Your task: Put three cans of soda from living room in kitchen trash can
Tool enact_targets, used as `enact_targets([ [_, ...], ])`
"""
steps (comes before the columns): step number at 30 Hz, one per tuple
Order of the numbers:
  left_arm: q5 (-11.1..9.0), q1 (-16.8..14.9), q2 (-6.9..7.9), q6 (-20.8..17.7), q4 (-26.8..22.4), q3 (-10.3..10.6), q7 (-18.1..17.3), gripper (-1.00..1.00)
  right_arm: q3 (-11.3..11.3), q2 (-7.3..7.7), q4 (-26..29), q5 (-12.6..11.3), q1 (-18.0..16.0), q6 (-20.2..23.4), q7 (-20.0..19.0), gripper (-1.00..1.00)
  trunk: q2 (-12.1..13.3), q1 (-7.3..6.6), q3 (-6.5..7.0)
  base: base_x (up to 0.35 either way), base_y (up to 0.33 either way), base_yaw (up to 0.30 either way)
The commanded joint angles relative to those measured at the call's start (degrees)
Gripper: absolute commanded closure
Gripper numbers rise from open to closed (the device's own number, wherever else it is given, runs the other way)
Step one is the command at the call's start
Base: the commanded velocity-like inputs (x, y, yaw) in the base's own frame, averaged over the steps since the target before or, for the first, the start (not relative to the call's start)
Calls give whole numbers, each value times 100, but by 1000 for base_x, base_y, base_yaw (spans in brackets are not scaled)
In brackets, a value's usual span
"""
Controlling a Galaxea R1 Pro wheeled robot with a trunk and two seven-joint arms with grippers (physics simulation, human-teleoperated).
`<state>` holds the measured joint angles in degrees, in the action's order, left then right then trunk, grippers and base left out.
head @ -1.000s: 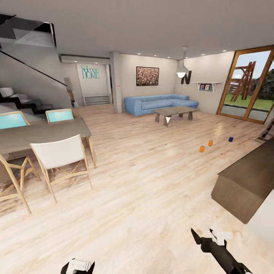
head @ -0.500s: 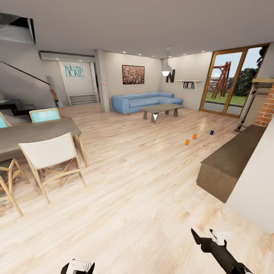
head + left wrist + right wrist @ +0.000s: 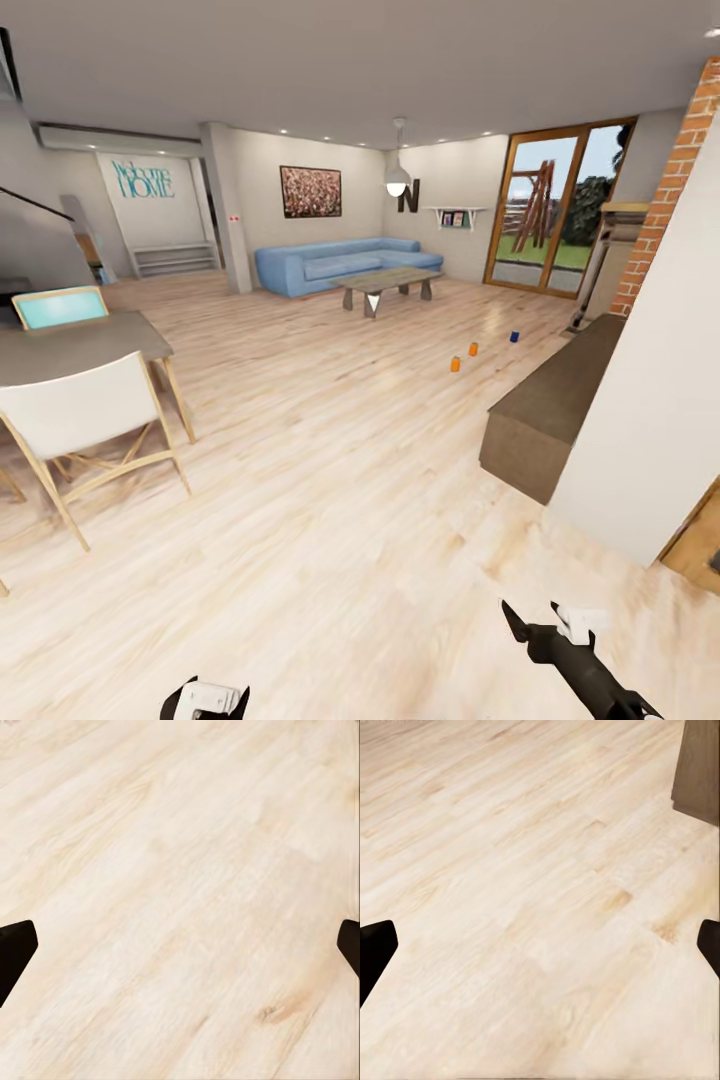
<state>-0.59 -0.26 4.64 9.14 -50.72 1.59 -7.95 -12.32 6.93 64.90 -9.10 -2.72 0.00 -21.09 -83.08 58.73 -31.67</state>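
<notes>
At the lower left of the head view, the left gripper [image 3: 205, 697] barely rises above the frame's bottom edge, just a white-and-black wrist end. In its own wrist view the 2 black fingers [image 3: 15, 954] stand spread to opposite edges with nothing but pale plank floor [image 3: 180, 885] between them, so they are released and empty.

Further right, in the middle of the head view and a little above centre, the 3 small soda cans stand upright on the floor, well apart from both arms: an orange can with a silvery top [image 3: 455, 365], a second orange can [image 3: 473, 349] just beyond it, and a dark blue can [image 3: 514, 337] farthest right. They form a loose line slanting toward the upper right of the frame, between the low grey coffee table [image 3: 385, 284] and the long dark brown low cabinet [image 3: 548, 412].

At the lower right, the right gripper [image 3: 531, 621] points its black fingers up the frame, roughly toward the cans; its wrist view shows them spread wide over bare floor, holding nothing.

The cans lie far ahead and slightly right of centre, so the right arm looks the nearer one, and the base must first close that gap. Each can's long axis is vertical, which suits a sideways approach.
</notes>
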Motion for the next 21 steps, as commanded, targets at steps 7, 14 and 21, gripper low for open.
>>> enact_targets([
  [7, 277, 0, -10, 17, 1, 245, 36, -100, -3, 1, 1, 0, 0, -7, 0, -100, 0, 0, -28, -19, -274, -221],
  [14, 376, 0, -15, 26, 1, 295, 42, -100, 0, 2, -1, 2, 0, -15, 1, -100, 0, 0, -55, -84, -284, -221],
  [21, 383, 0, -10, 26, 1, 303, 34, -100, 1, 2, -1, 1, 0, -17, 4, -100, 0, 0, -83, -93, -285, -221],
])
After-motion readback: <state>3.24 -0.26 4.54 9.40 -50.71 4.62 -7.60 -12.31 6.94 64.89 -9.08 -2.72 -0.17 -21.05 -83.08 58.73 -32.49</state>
